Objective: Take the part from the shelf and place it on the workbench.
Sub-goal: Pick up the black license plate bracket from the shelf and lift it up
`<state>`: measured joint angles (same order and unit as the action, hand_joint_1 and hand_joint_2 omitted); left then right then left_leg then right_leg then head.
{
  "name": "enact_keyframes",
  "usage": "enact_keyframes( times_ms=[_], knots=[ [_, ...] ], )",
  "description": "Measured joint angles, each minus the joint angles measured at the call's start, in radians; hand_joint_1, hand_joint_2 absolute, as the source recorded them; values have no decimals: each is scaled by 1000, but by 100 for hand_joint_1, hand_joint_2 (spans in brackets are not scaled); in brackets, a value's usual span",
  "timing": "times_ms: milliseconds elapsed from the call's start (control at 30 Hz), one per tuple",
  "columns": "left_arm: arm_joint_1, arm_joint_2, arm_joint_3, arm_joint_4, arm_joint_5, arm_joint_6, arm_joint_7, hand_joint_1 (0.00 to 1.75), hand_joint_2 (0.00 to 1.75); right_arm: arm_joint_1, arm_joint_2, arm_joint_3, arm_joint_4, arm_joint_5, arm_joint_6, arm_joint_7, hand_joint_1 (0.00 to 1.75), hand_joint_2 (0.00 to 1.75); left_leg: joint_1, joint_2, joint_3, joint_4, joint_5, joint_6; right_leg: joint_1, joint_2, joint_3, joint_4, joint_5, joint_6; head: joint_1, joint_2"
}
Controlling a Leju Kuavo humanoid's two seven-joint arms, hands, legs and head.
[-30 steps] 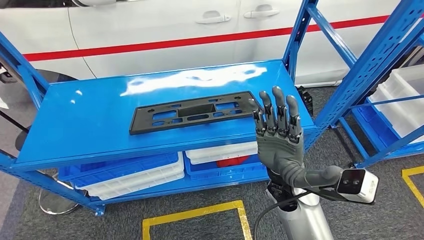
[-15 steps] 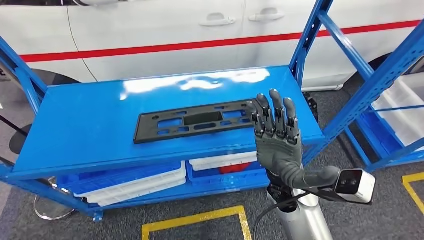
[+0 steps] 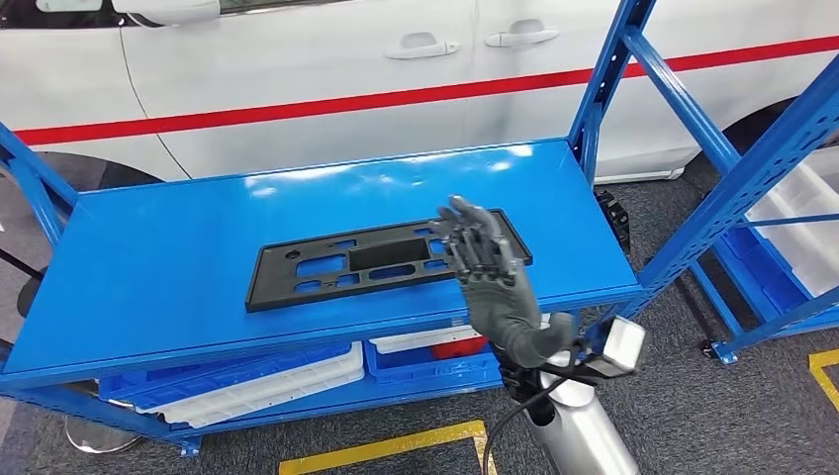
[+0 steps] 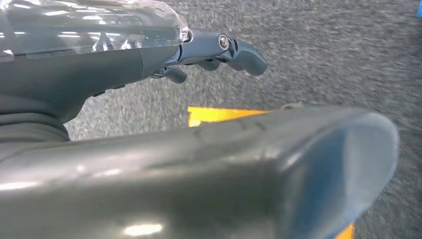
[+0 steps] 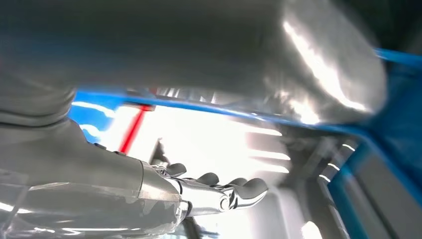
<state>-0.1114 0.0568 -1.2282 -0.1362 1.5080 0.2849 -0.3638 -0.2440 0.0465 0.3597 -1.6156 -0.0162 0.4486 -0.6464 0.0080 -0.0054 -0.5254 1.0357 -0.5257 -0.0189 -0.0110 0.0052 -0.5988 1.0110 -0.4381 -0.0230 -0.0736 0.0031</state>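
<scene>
A flat black plastic part [image 3: 346, 262] with several cut-outs lies lengthwise on the top board of the blue shelf [image 3: 148, 267]. My right hand [image 3: 485, 272] reaches in over the shelf's front edge and hovers above the part's right end, fingers stretched out and apart, gripping nothing. The fingertips do not touch the part. In the right wrist view the right hand [image 5: 199, 191] shows its fingers extended against the white car. My left hand [image 4: 199, 55] hangs over grey floor, fingers loosely apart and holding nothing.
A white car with a red stripe [image 3: 396, 99] stands right behind the shelf. Blue uprights and a diagonal brace [image 3: 693, 109] rise at the shelf's right end. White bins [image 3: 267, 371] fill the lower level. Yellow floor tape [image 3: 396, 445] runs in front.
My right hand has gone from upright beside the part's right end to leaning forward and left over that end. The camera has also shifted a little.
</scene>
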Motion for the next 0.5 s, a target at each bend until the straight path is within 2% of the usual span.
enact_keyframes(
  times_ms=[33, 100, 133, 167, 200, 267, 300, 333, 367, 433, 500],
  knots=[
    [0, -1, 0, 0, 0, 3, 2, 0, 0, -10, -1, 23, 33, 11, -11, 6, 0, 175, 2, 0, -24, 51, -24, -4, -1, -1, 7, -3, -3, -5, 0, 0],
    [3, -2, 0, 0, 0, 11, 8, 0, 0, -30, -1, 67, 102, 41, -40, 16, 0, 175, 3, 0, -109, 196, -78, -10, 1, -3, 17, -4, -11, -12, 0, 0],
    [6, -2, -1, 0, 0, 16, 11, 0, 0, -38, -1, 86, 135, 61, -60, 21, 0, 175, 4, 0, -147, 249, -88, -12, 2, -2, 22, -4, -16, -13, 0, 0],
    [10, -3, -1, 0, 0, 20, 13, 0, 0, -45, -1, 103, 165, 79, -79, 24, 0, 175, 4, 0, -169, 267, -74, -13, 3, -2, 28, -3, -22, -13, 0, 0],
    [12, -3, -2, 0, 0, 22, 14, 0, 0, -53, -1, 118, 191, 94, -95, 27, 0, 175, 4, 0, -169, 241, -38, -12, 4, -1, 36, -3, -28, -12, 0, 0],
    [16, -3, -3, 0, 0, 26, 14, 0, 0, -74, 0, 147, 237, 124, -125, 32, 0, 175, 3, 0, -129, 107, 61, -6, 5, 0, 54, -3, -42, -9, 0, 0],
    [16, -3, -3, 0, 0, 26, 14, 0, 0, -88, 2, 161, 260, 147, -146, 37, 0, 175, 1, 0, -106, 43, 93, -1, 7, 1, 58, -1, -48, -6, 0, 0],
    [16, -3, -4, 0, 0, 27, 13, 0, 0, -103, 3, 176, 282, 180, -176, 45, 0, 175, -1, 0, -92, 2, 110, 4, 9, 2, 59, 0, -52, -2, 0, 0],
    [17, -4, -5, 0, 0, 27, 12, 0, 0, -118, 6, 192, 305, 226, -217, 54, 0, 175, -3, 0, -88, -14, 111, 8, 10, 3, 57, 0, -54, 2, 0, 0],
    [17, -4, -6, 0, 0, 27, 11, 0, 0, -148, 16, 227, 350, 362, -336, 79, 0, 175, -3, -1, -88, -20, 107, 17, 10, 3, 54, 0, -57, 11, 0, 0],
    [15, -6, -9, 0, 0, 27, 10, 0, 0, -180, 29, 264, 393, 517, -468, 108, 0, 175, 1, 0, -83, -29, 108, 25, 9, 0, 43, 28, -76, 20, 0, 0]
  ],
)
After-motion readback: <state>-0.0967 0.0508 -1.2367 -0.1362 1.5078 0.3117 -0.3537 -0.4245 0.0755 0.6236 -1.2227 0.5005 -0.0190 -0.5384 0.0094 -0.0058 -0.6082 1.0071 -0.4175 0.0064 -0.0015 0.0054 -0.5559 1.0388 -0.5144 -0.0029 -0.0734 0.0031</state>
